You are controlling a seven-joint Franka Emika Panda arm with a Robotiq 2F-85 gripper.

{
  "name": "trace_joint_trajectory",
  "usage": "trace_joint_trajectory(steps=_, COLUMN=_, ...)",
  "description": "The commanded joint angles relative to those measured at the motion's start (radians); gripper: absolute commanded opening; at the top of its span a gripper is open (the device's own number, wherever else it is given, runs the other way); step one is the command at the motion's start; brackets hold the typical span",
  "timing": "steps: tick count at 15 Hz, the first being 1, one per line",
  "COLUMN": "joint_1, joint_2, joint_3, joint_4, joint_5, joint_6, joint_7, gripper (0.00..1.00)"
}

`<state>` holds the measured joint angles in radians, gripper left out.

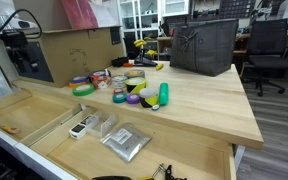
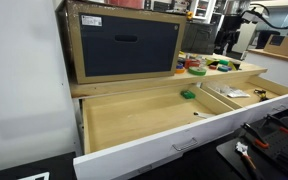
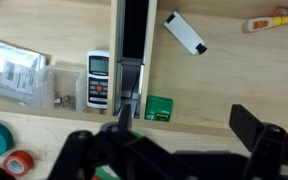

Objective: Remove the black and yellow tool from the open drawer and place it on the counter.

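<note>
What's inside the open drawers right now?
The pale-wood open drawers hold a white handheld meter, a silver foil bag, a small green box and a white flat bar. Whatever lies farther back is covered by the light wooden counter.

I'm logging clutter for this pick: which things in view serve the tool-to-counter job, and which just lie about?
Job: slim black-and-yellow hand tool; pale-wood open drawer; butcher-block wooden counter; open black pincer.
Lying about: white handheld gauge; small green box; coloured tape rolls; dark fabric bag.
</note>
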<state>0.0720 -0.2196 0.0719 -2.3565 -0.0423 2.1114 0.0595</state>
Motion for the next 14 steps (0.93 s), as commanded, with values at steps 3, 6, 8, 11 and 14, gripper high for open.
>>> trace_joint_trajectory(steps=3, joint_1=-0.06, joint_2=-0.03, joint_3=-0.088, joint_4=-0.11, joint_5=0.011, joint_6=0.107, joint_7=-0.108, gripper=1.0)
trace_joint_trajectory(steps=6, joint_1=-0.101, joint_2=-0.006, joint_3=-0.143, joint_4=-0.135, joint_5=0.022, joint_6=0.137, joint_7=-0.149, gripper=1.0)
trace_joint_trajectory(steps=8, joint_1=-0.128, joint_2=0.013, joint_3=-0.178, joint_4=-0.146, joint_5=0.03, joint_6=0.149, joint_7=-0.17, gripper=1.0)
trace_joint_trajectory(steps=11, joint_1=-0.166, joint_2=0.059, joint_3=-0.219, joint_4=-0.145, joint_5=0.033, joint_6=0.15, joint_7=-0.185, gripper=1.0)
trace_joint_trajectory(steps=14, joint_1=-0.2, joint_2=0.106, joint_3=-0.25, joint_4=-0.138, joint_5=0.034, joint_6=0.153, joint_7=-0.184, gripper=1.0)
